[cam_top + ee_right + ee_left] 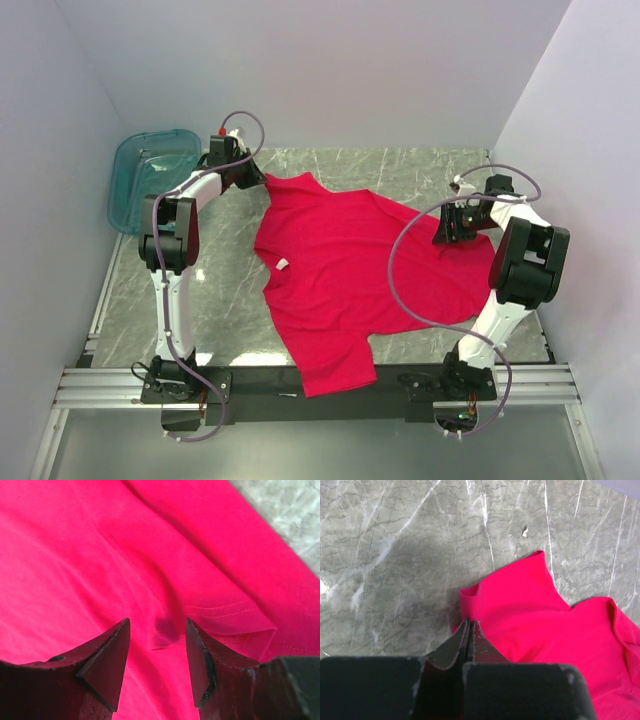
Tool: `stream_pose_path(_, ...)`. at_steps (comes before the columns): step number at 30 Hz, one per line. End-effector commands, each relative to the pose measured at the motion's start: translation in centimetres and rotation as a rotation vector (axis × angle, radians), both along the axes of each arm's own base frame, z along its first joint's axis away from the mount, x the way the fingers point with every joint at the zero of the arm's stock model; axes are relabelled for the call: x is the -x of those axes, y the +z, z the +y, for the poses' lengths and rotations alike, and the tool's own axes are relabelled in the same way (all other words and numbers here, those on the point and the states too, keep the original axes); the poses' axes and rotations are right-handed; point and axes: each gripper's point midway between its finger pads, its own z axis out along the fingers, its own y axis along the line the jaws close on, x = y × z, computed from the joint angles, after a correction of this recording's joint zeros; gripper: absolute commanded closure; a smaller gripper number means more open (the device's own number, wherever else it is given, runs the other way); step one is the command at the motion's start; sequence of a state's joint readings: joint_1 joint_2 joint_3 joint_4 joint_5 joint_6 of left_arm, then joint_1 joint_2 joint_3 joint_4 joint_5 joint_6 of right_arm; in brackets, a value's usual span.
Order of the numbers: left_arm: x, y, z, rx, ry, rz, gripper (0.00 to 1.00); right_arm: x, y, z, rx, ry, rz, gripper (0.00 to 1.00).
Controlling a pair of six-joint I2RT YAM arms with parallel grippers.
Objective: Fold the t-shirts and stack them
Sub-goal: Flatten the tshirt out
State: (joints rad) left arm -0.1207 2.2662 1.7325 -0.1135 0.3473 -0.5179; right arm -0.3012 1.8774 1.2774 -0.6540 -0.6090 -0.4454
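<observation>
The red t-shirt (340,260) lies spread flat on the marble table, its white neck label (282,264) near the left edge and one part hanging over the near edge. My left gripper (252,172) is at the shirt's far left corner. In the left wrist view it (469,621) is shut, tips over the cloth's edge (545,620), and the corner is pinched between the fingertips. My right gripper (447,228) is over the shirt's right side. In the right wrist view it (157,625) is open and empty just above a stitched hem fold (220,615).
A translucent teal tub (150,170) stands at the far left corner, beside the left arm. Bare grey marble (395,555) lies left of and beyond the shirt. White walls close in the table on three sides.
</observation>
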Motion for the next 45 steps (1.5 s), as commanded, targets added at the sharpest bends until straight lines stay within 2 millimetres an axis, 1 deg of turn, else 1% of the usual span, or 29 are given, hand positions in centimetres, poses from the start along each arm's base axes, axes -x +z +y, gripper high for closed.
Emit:
stream_pose_path(1,-0.6,4.8,-0.2,0.03,-0.013,-0.104,1.0,-1.0,0.1,-1.1,0.047,-0.02,-0.012,0.45)
stream_pose_path(9,-0.7,4.8,-0.2,0.033,-0.013,-0.103,1.0,0.2,-1.0,-0.6,0.021,0.002,0.03,0.48)
stream_pose_path(12,-0.7,4.9,-0.4,0.038,-0.017,-0.103,1.0,0.3,-1.1,-0.2,-0.003,0.011,0.048,0.55)
stream_pose_path(15,-0.7,4.9,-0.3,0.037,-0.014,-0.102,1.0,-0.1,-0.6,-0.3,0.0,0.011,0.029,0.76)
stream_pose_path(16,-0.8,4.9,-0.2,0.035,-0.014,-0.104,1.0,-0.3,0.0,-0.3,0.004,0.011,0.011,0.88)
stream_pose_path(18,-0.8,5.0,-0.3,0.034,-0.016,-0.103,0.99,-0.5,1.1,-0.3,0.009,0.005,-0.015,1.0)
stream_pose_path(20,-0.8,5.3,-0.2,0.034,-0.017,-0.11,1.0,-0.7,2.4,-0.4,0.018,0.003,-0.047,1.0)
stream_pose_path(21,-0.8,5.6,-0.2,0.034,-0.017,-0.114,1.0,-1.0,4.1,-0.3,0.035,0.001,-0.1,1.0)
stream_pose_path(22,-0.8,5.9,-0.1,0.033,-0.015,-0.123,1.0,-0.7,4.9,-0.2,0.044,0.003,-0.12,1.0)
stream_pose_path(24,-0.6,7.4,0.3,0.032,-0.006,-0.154,1.0,-0.4,6.7,-0.2,0.093,0.006,-0.17,1.0)
stream_pose_path(25,-0.7,8.3,0.7,0.03,0.005,-0.176,1.0,-0.2,9.2,0.3,0.124,0.015,-0.235,1.0)
stream_pose_path(26,-0.5,10.4,1.0,0.03,0.013,-0.215,1.0,0.1,10.3,0.2,0.157,0.012,-0.258,1.0)
stream_pose_path(28,0.0,12.0,1.8,0.029,0.034,-0.256,1.0,0.7,14.8,0.8,0.21,0.021,-0.363,1.0)
stream_pose_path(29,0.6,14.9,2.3,0.028,0.051,-0.309,1.0,0.8,16.7,0.6,0.24,0.013,-0.408,1.0)
stream_pose_path(30,1.1,15.6,2.7,0.027,0.064,-0.332,1.0,1.3,19.6,0.2,0.298,-0.013,-0.479,1.0)
stream_pose_path(31,1.4,17.3,3.1,0.033,0.078,-0.374,1.0,0.9,23.4,-0.2,0.34,-0.037,-0.569,1.0)
stream_pose_path(32,2.6,20.0,3.7,0.03,0.099,-0.427,1.0,1.2,26.0,-0.4,0.366,-0.05,-0.622,1.0)
stream_pose_path(33,3.2,21.7,4.3,0.027,0.12,-0.463,1.0,1.7,29.1,-1.0,0.413,-0.083,-0.686,1.0)
stream_pose_path(34,3.9,23.4,4.7,0.028,0.134,-0.502,1.0,2.0,34.5,-1.2,0.448,-0.112,-0.806,1.0)
stream_pose_path(35,5.5,27.1,5.2,0.033,0.157,-0.583,1.0,2.7,36.9,-1.3,0.469,-0.127,-0.849,1.0)
stream_pose_path(36,6.4,29.1,5.7,0.035,0.171,-0.626,1.0,3.1,39.3,-1.8,0.499,-0.155,-0.893,1.0)
stream_pose_path(37,7.4,31.0,6.0,0.035,0.184,-0.666,1.0,4.6,44.8,-1.6,0.526,-0.185,-1.017,1.0)
stream_pose_path(38,9.6,35.0,6.3,0.041,0.196,-0.751,1.0,5.4,47.0,-1.6,0.536,-0.2,-1.061,1.0)
stream_pose_path(39,10.8,37.3,6.9,0.043,0.223,-0.8,1.0,6.1,48.4,-1.6,0.538,-0.215,-1.076,1.0)
stream_pose_path(40,12.1,39.4,7.2,0.043,0.235,-0.846,1.0,8.5,53.0,-1.3,0.556,-0.253,-1.192,1.0)
stream_pose_path(41,15.1,43.4,7.6,0.055,0.249,-0.935,1.0,9.5,54.4,-1.0,0.545,-0.27,-1.221,1.0)
stream_pose_path(43,18.2,47.3,8.6,0.061,0.298,-1.022,1.0,12.7,58.2,-0.6,0.549,-0.32,-1.338,1.0)
stream_pose_path(44,21.5,50.9,9.2,0.075,0.322,-1.109,1.0,13.8,59.7,-0.4,0.537,-0.344,-1.395,1.0)
stream_pose_path(45,23.1,52.2,9.6,0.076,0.343,-1.132,1.0,16.5,61.3,0.1,0.536,-0.368,-1.465,1.0)
